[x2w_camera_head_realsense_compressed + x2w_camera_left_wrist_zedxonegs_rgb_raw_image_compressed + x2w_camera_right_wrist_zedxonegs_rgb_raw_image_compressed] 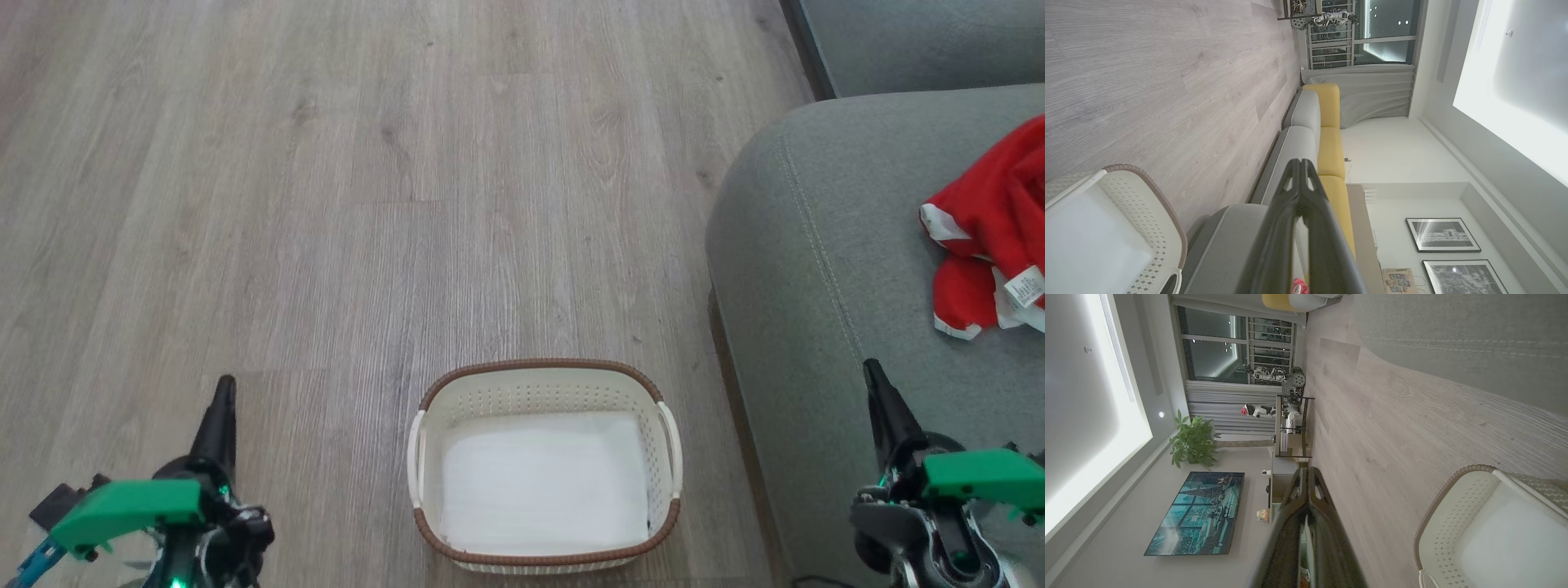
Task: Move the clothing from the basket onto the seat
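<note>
The basket point(539, 365) sits on the floor point(326, 204) straight ahead of the robot, between its two arms, and as far as I can see there is nothing red in it, just a flat white bottom. The clothing point(992, 220) lies in a crumpled heap on the seat point(816, 204), off to the robot's right, with part of it cut off by the edge of the head view. From the right hand point(882, 400) the heap lies ahead and a little further right, and its longer run points roughly away from the robot. The left hand point(219, 425) is well apart from it, on the far side of the basket, so the right arm is plainly the nearer one. Both hands hang low with their fingers pressed together and nothing between them. By my reckoning the job looks finished, and any further move would be only a tidy-up on the seat by the right arm. The head view gives the whole inside of the basket and the heap on the seat. The wrist views each catch one corner of the basket, and they show up close what the head view leaves vague, that each pair of fingers meets at the tips. The left wrist view also has a sliver of red point(1299, 286) at its bottom edge, too small to name for sure.
</note>
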